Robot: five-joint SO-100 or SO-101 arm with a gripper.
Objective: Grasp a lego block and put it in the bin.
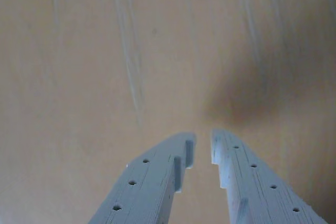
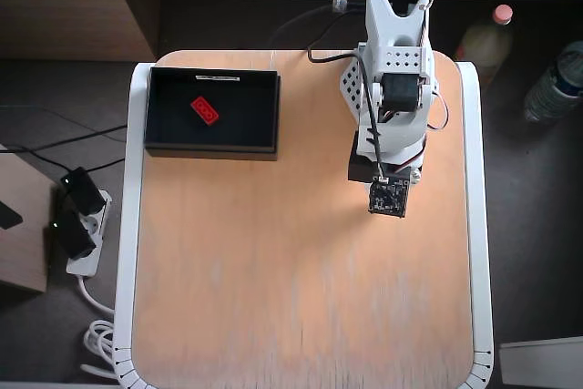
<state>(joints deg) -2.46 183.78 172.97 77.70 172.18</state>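
Light orange-tan wooden table (image 2: 301,298) with rounded corners and a white rim, seen from overhead. Resting on it near the far left corner: the bin (image 2: 270,111), black and shallow, a thin white label strip on its far rim. At the far right, the white robot arm's base (image 2: 387,88) (mounted at the table's far edge). Pale worn streaks across the near half. Close up in the wrist view, same tan surface (image 1: 79,103), faint whitish scratches, one soft dark shadow.

a home room: small wooden table (image 2: 301,298), floor power strip (image 2: 77,225), drink bottles (image 2: 556,84) beside it.
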